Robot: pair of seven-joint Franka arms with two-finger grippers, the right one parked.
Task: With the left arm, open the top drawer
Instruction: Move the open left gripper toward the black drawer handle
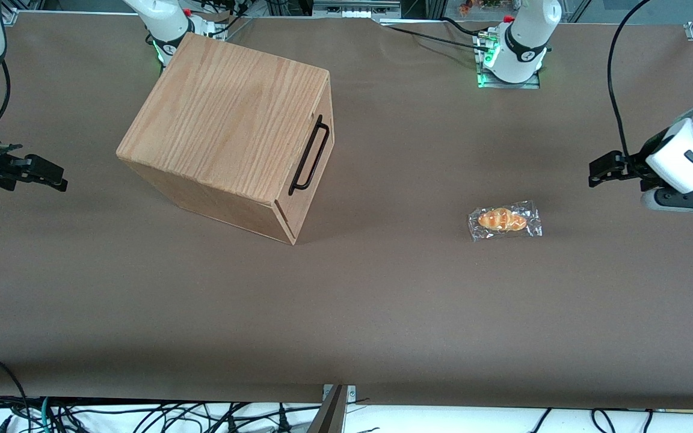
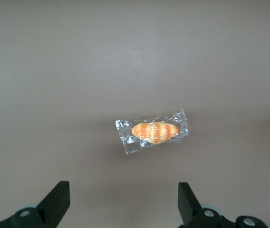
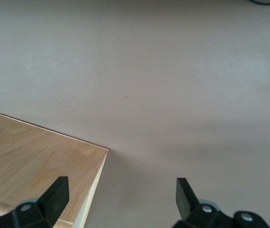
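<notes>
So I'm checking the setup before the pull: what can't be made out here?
- Drawer front: front view shows only its handle from above; the cabinet top hides any lower drawers.
- Left arm's tool, open: front view's edge cuts off the arm.
- Snack: wrapper print too small.

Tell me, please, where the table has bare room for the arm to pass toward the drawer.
Bare tabletop lies between the wrapped bread and the cabinet, facing the top drawer and its handle. The strip nearest the camera is bare too. The gripper, open, hangs at the working arm's end, with only the bread nearby.
</notes>
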